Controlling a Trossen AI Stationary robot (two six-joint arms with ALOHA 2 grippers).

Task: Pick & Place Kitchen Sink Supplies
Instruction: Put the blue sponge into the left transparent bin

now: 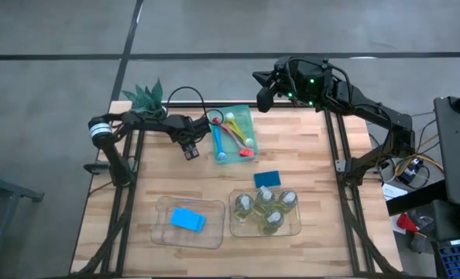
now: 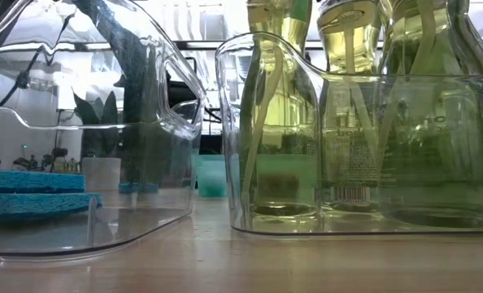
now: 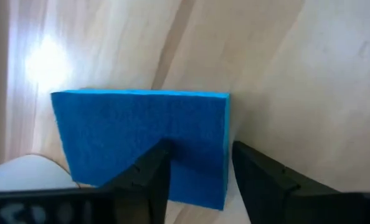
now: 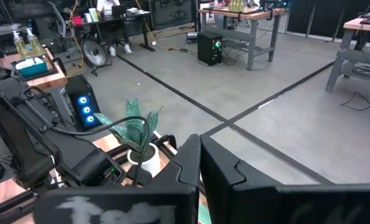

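The left tool (image 1: 191, 151) is hanging over the far left part of the table (image 1: 307, 163), just beside the green tray (image 1: 242, 116). In its wrist view its fingers (image 3: 147, 180) are standing part-way spread over a flat blue sponge (image 3: 141, 140) lying on the bare wood; one finger is overlapping the sponge's face and the other is sitting just off its edge. Whether they are already pinching it I cannot tell.

The right tool (image 4: 200, 165) is waiting beyond the table's far edge with its fingers pressed together, holding nothing; its wrist camera is looking past them at the potted plant (image 4: 138, 134) on the far left corner.

In the green tray, the blue brush (image 1: 219, 143), the red brush (image 1: 242, 146) and the yellow-handled brush (image 1: 240, 128) are lying side by side.

Toward the near edge, two clear bins are sitting next to each other. The left bin (image 1: 164, 229) is holding two blue sponges (image 2: 30, 191), which the low view shows stacked. The right bin (image 1: 296, 229) is holding four clear bottles (image 1: 266, 209) of yellow-green liquid, standing upright and close together. Another blue sponge (image 1: 267, 179) is lying on the table just beyond the right bin.
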